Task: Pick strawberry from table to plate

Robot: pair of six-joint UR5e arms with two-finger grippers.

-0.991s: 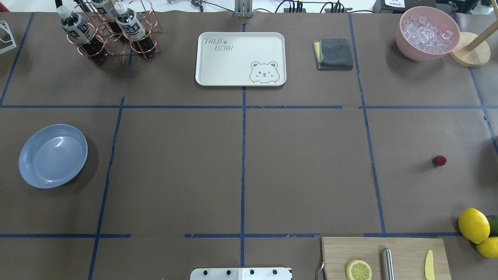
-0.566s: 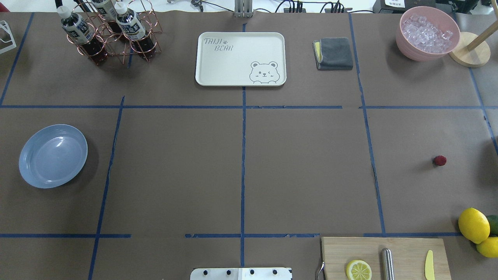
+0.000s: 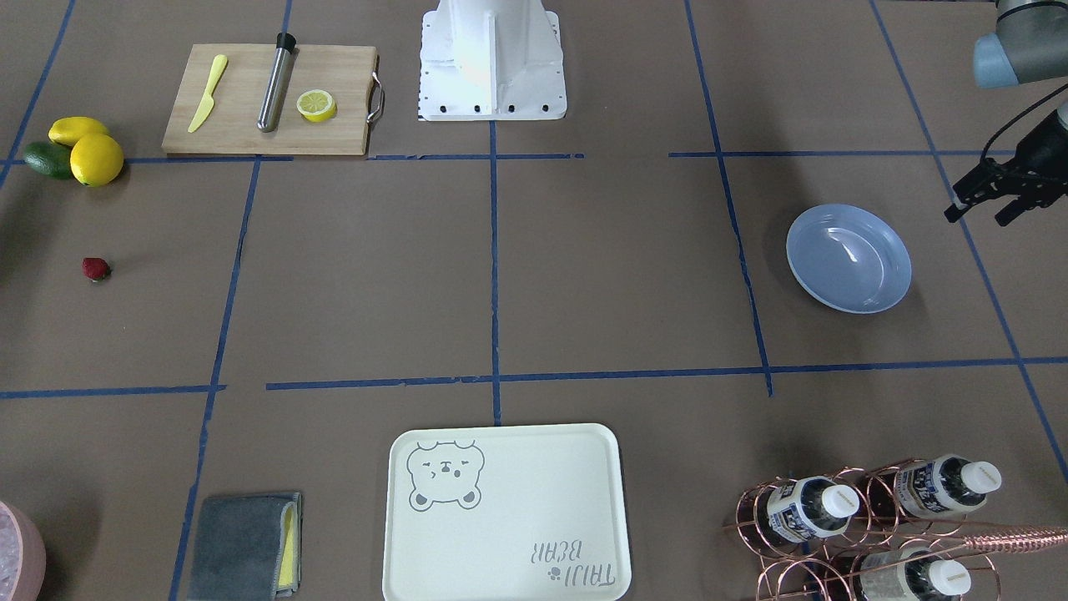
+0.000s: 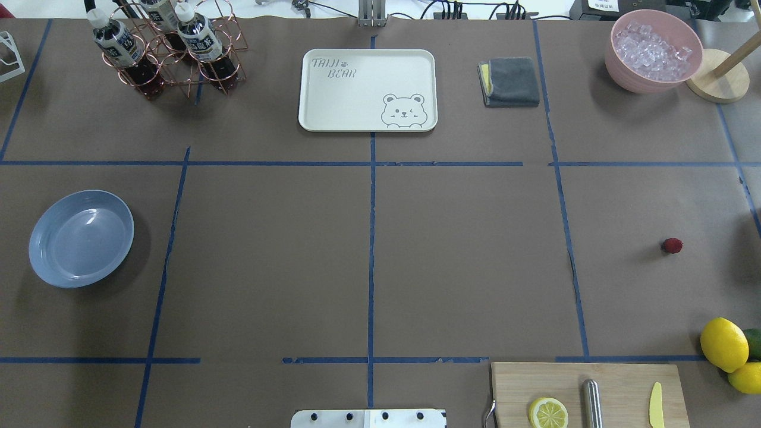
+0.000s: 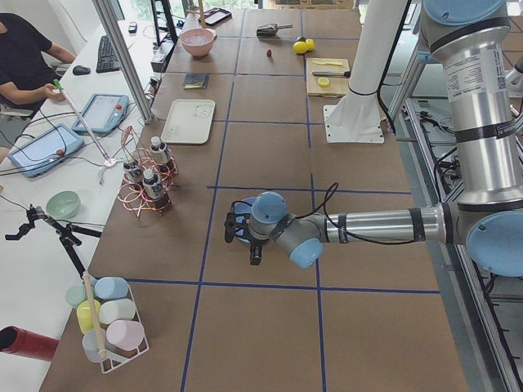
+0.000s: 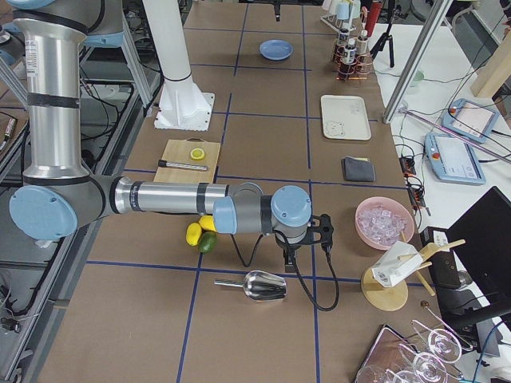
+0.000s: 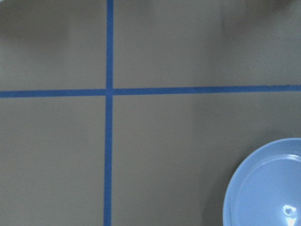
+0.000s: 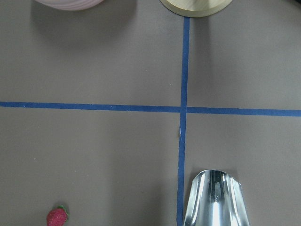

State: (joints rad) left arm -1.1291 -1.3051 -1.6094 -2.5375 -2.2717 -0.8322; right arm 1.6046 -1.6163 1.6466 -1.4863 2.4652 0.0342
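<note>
Left gripper [image 3: 976, 217], fingers looking spread, is hanging near the plate [image 4: 81, 239], well apart from the strawberry [image 4: 672, 245] lying on the table [image 4: 464, 261] at its right side. Right gripper [image 6: 289, 246], spread or pressed together I cannot tell, is hovering near the strawberry, making it the nearer of the 2.

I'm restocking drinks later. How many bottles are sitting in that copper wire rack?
3. All stand in the copper rack, far from the robot on its left: the left bottle, the rear bottle cut by the view's edge, and the right bottle. None seems hidden.
</note>
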